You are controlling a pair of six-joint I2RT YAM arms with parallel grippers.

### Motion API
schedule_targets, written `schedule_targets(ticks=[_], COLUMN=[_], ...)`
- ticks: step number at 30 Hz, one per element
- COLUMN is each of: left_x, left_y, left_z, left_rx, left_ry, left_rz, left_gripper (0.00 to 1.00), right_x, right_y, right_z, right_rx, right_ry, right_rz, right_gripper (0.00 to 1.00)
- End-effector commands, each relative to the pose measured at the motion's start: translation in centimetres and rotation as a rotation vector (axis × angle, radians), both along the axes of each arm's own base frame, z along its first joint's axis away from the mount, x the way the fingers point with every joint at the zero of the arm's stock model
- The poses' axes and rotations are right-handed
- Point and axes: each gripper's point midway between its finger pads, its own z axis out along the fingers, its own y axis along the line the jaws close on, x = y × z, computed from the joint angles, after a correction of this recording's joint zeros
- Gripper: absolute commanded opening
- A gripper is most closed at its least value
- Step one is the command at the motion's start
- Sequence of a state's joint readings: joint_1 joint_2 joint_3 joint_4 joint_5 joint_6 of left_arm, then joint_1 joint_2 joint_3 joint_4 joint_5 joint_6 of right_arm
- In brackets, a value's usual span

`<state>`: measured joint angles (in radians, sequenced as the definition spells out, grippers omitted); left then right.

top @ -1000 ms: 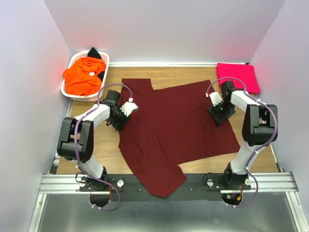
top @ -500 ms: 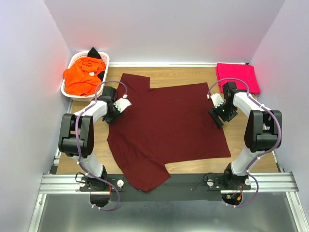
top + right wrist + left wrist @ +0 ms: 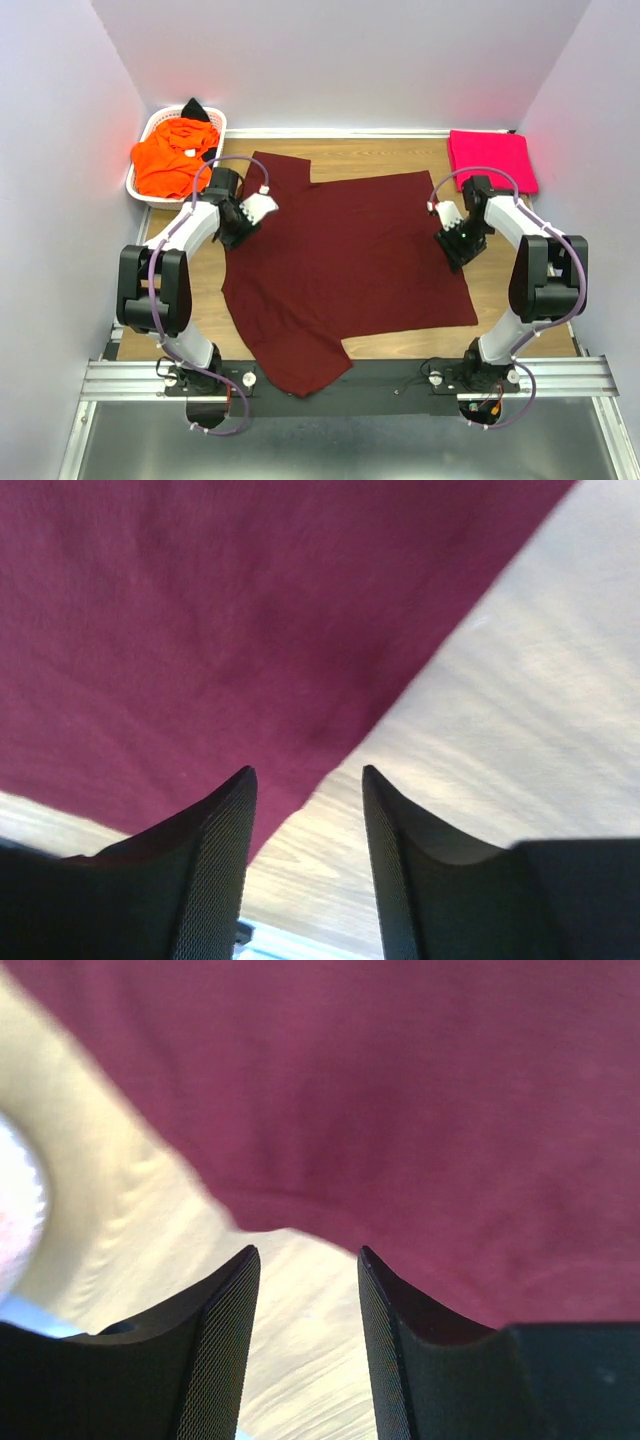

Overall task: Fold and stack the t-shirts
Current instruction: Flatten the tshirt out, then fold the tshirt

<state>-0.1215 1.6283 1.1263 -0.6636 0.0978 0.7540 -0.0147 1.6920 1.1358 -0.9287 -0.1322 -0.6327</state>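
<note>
A dark maroon t-shirt (image 3: 345, 265) lies spread on the wooden table, one part hanging over the front edge. My left gripper (image 3: 240, 226) is open at its left edge; in the left wrist view the maroon cloth (image 3: 400, 1110) ends just past the gripper (image 3: 308, 1252), with bare wood between the fingers. My right gripper (image 3: 452, 243) is open at the shirt's right edge; in the right wrist view the cloth (image 3: 250, 610) edge lies by the gripper (image 3: 308, 772). A bright pink t-shirt (image 3: 491, 159) lies folded at the back right. An orange t-shirt (image 3: 172, 155) and a black one (image 3: 195, 108) lie in the basket.
A white lattice basket (image 3: 150, 128) stands at the back left corner. Purple walls close in the table on three sides. A metal rail (image 3: 350, 378) runs along the front edge by the arm bases.
The maroon shirt shifted to the left and flattened, and both grippers rose a little. The left gripper has shifted a little toward the back; the shirt has lain still for the last half second.
</note>
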Motion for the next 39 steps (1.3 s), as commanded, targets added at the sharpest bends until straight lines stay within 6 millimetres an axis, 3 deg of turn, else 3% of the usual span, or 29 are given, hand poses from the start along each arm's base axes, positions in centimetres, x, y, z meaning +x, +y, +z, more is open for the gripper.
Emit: schedule_targets(ticks=[1,6,11,15,19,21,23,24,25,27,28,31,32,33,34,35,36,37,38,39], left_x=[-2.6,-4.1,-5.9,-8.5,-9.4,-9.0,-6.1,-5.0,-2.7,-0.6,1.3,4.4,6.5,7.7,10.1,11.3,12.7,14.0,15.8,16.8], left_y=[-1.3,-1.3,-1.5,-1.5,-1.7,-2.4,-3.6,-4.1,-5.1,-5.9,-6.4,-7.1,-7.4,-7.7,-7.8,-7.9,-8.0,-8.4,-8.2,-8.5], left_z=[-1.7,-3.5,-4.9,-6.7,-6.7,-5.6,-2.5,-1.3,1.4,3.2,5.2,6.4,8.4,8.0,10.4,11.2,10.7,11.6,14.1,13.7], left_rx=[-0.049,-0.052,-0.052,-0.041,-0.039,-0.070,-0.114,-0.135,-0.176,-0.202,-0.221,-0.261,-0.279,-0.302,-0.329,-0.367,-0.392,-0.437,-0.471,-0.516], left_ry=[0.070,0.105,0.147,0.208,0.221,0.212,0.128,0.101,0.037,-0.005,-0.062,-0.102,-0.161,-0.149,-0.220,-0.233,-0.226,-0.251,-0.312,-0.292], left_rz=[-0.035,-0.033,-0.053,-0.073,-0.109,-0.130,-0.147,-0.148,-0.166,-0.174,-0.177,-0.152,-0.141,-0.129,-0.117,-0.072,-0.045,-0.034,-0.025,0.007], left_gripper=[0.51,0.50,0.50,0.49,0.49,0.49,0.51,0.52,0.53,0.55,0.56,0.59,0.68,0.68,0.68,0.68,0.68,0.68,0.68,0.68], right_x=[-2.4,-4.7,-7.0,-8.0,-8.0,-6.1,-4.3,-1.8,-0.4,1.8,4.4,8.2,11.0,12.4,13.8,16.8,18.0,19.6,21.0,23.1], right_y=[0.3,-0.8,-1.9,-2.9,-2.7,-1.4,-0.1,0.6,1.6,2.4,3.0,3.8,3.8,3.9,3.9,3.9,4.1,4.2,4.3,4.2], right_z=[-1.6,-3.2,-3.8,-3.0,-2.0,-0.2,1.7,3.6,4.6,5.2,7.2,7.5,9.0,7.8,7.5,9.3,9.4,7.6,7.6,8.8], right_rx=[0.017,-0.040,-0.101,-0.160,-0.149,-0.073,0.000,0.033,0.089,0.135,0.173,0.221,0.228,0.236,0.239,0.248,0.262,0.272,0.278,0.284], right_ry=[0.079,0.128,0.164,0.141,0.122,0.069,0.024,-0.048,-0.082,-0.093,-0.164,-0.190,-0.263,-0.240,-0.249,-0.331,-0.343,-0.318,-0.340,-0.391], right_rz=[0.018,0.039,0.060,0.073,0.070,0.044,0.029,0.004,-0.002,-0.043,-0.039,-0.078,-0.086,-0.126,-0.142,-0.149,-0.180,-0.197,-0.212,-0.239], right_gripper=[0.50,0.42,0.41,0.40,0.40,0.44,0.50,0.53,0.54,0.54,0.55,0.57,0.59,0.59,0.59,0.59,0.59,0.59,0.58,0.58])
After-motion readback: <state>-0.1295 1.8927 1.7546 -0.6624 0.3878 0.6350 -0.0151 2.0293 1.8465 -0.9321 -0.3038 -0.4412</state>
